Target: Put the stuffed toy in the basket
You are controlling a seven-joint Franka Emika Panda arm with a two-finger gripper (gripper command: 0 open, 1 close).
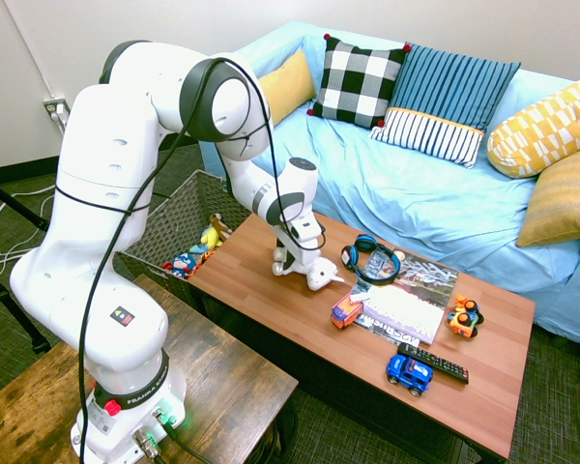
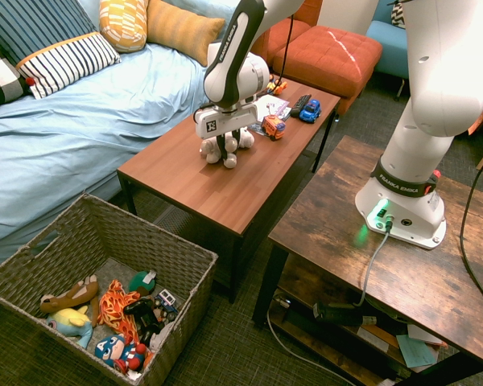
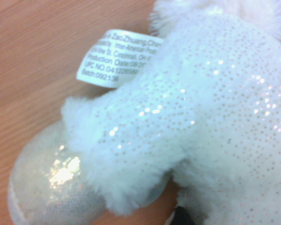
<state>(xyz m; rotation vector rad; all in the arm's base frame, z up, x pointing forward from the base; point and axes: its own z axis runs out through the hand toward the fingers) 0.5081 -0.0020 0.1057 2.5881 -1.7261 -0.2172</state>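
my tool [image 2: 225,141] is right over the stuffed toy [image 2: 217,148], its fingers straddling the plush body on the wooden bench [image 2: 173,177]; whether they pinch it yet, i cannot tell. white sparkly fur, shiny rounded foot. the woven dark basket [image 2: 197,291] stands beyond the bench's end, so i judge that's my way.

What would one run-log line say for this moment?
tool: down at stuffed toy | toy: on coffee table | basket: holds other toys | toy not yet in basket
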